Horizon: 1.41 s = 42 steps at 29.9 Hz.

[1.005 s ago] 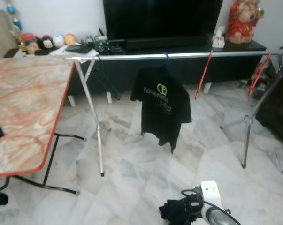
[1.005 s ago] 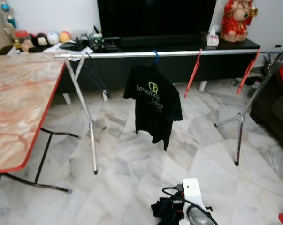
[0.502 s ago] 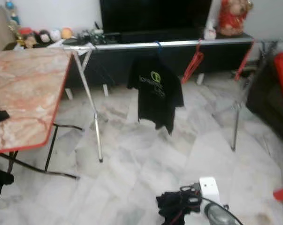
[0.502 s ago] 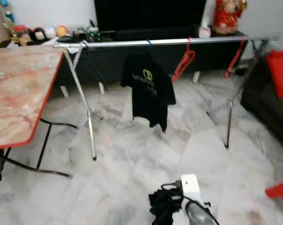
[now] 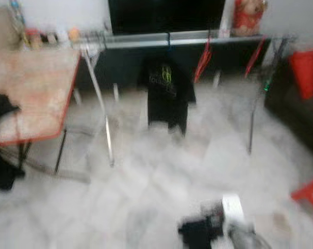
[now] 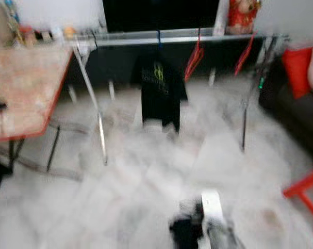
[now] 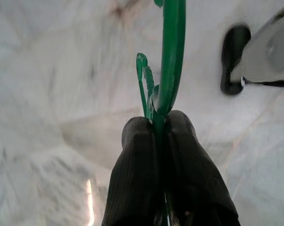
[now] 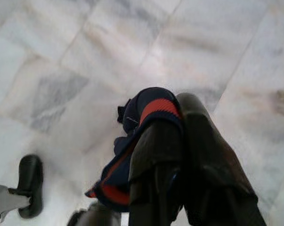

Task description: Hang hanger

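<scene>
marble floor under left hand pinching green hanger, shaft along fingers.

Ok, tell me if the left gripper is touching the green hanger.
Touching. The left wrist view shows the left gripper with both black fingers pressed against the green hanger, which runs between them with no gap.

Before us a long silver metal drying rail runs across the blurred room, with a black T-shirt bearing a green print hanging from it and two red plastic hangers further along to the right. To our left stands a marble-patterned folding table with a red edge. Low in the middle we make out our own white-and-black arm hardware (too smeared for detail) above the pale marble floor.
</scene>
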Tool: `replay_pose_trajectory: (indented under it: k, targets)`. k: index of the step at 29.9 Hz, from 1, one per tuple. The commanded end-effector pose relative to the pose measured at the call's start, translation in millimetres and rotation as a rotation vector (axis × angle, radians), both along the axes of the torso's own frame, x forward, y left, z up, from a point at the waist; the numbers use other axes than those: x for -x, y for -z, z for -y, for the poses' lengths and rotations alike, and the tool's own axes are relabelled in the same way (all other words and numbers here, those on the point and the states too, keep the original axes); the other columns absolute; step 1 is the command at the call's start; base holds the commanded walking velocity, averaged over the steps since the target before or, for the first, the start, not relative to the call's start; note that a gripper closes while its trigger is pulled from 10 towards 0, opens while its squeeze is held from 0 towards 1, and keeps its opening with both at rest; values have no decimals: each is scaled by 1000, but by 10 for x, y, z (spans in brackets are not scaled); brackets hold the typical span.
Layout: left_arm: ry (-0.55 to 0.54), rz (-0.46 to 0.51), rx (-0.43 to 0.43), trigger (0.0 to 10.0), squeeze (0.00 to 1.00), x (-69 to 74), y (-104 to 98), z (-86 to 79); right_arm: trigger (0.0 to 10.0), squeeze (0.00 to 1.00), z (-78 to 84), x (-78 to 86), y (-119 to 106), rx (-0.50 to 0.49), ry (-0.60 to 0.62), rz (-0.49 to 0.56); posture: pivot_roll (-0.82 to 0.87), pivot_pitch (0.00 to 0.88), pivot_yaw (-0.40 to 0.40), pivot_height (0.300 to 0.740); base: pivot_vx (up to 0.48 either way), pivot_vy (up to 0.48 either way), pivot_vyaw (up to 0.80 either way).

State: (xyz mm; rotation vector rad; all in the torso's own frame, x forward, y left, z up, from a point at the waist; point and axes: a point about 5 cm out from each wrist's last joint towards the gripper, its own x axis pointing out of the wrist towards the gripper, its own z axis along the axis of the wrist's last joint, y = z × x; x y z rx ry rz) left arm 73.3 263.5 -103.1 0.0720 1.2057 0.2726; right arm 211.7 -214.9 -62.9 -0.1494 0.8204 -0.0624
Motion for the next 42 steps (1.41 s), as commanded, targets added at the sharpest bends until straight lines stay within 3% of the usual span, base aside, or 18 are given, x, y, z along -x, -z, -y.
replay_pose_trajectory:
  k: [1,12,18,20,21,22,23,24,25,27,28,31,34,36,39,41,42]
  targets:
    - [-11,9,-11,10000,0,-36,-22,-49,10000,0,-56,-70,-33,-10,-9,27,-39,0,7,740,-304,0,0]
    - [8,16,-66,10000,0,-48,-34,-71,10000,0,-53,-76,-42,-14,-7,43,-40,0,6,740,-77,0,0]
    - [16,76,-119,10000,0,-89,-62,-85,10000,0,-48,-84,-54,-17,-1,63,-37,0,3,740,0,0,0]
    - [80,127,-254,10000,0,-140,-114,-122,10000,0,-34,-121,-102,36,-34,122,-39,0,-2,740,0,0,0]
    - [98,147,-296,10000,0,-157,-133,-130,10000,0,-22,-200,-166,64,-48,164,-39,0,-2,740,0,0,0]
    - [107,165,-324,10000,0,-168,-146,-132,10000,0,-7,-377,-307,81,-62,236,-38,0,-4,740,0,0,0]
    - [127,280,-392,10000,0,-545,-347,-320,10000,0,48,-739,-637,121,-89,356,-35,0,-5,740,0,0,0]
    - [127,280,-392,10000,0,-545,-347,-320,10000,0,48,-739,-637,121,-89,356,-35,0,-5,740,0,0,0]
    - [139,373,-431,10000,0,-820,-523,-412,10000,0,61,-863,-782,147,-113,420,-35,0,-5,740,0,0,0]
    - [167,517,-511,10000,0,-1097,-797,-440,10000,0,13,-1093,-1054,131,-132,524,-39,0,-6,740,0,0,0]
    - [167,517,-511,10000,0,-1097,-797,-440,10000,0,13,-1093,-1054,131,-132,524,-39,0,-6,740,0,0,0]
    - [215,630,-587,10000,0,-1278,-1027,-391,10000,0,-8,-1189,-1183,126,-145,573,-38,0,-7,740,0,0,0]
    - [284,743,-563,10000,0,-1439,-1192,-241,10000,0,-71,-1280,-1278,105,-182,584,-39,0,-6,740,0,0,0]
    - [462,817,-549,10000,0,-1591,-1447,-87,10000,0,-188,-1407,-1455,74,-265,626,-38,0,-7,740,0,0,0]
    - [547,876,-561,10000,0,-1670,-1682,-15,10000,0,-280,-1498,-1575,116,-356,620,-39,0,-7,740,0,0,0]
    - [555,876,-569,10000,0,-1677,-1704,-12,10000,0,-292,-1507,-1588,118,-365,619,-39,0,-7,740,0,0,0]
    - [554,888,-450,10000,0,-1699,-1758,83,10000,0,-358,-1538,-1585,84,-395,560,-39,0,-7,740,0,0,0]
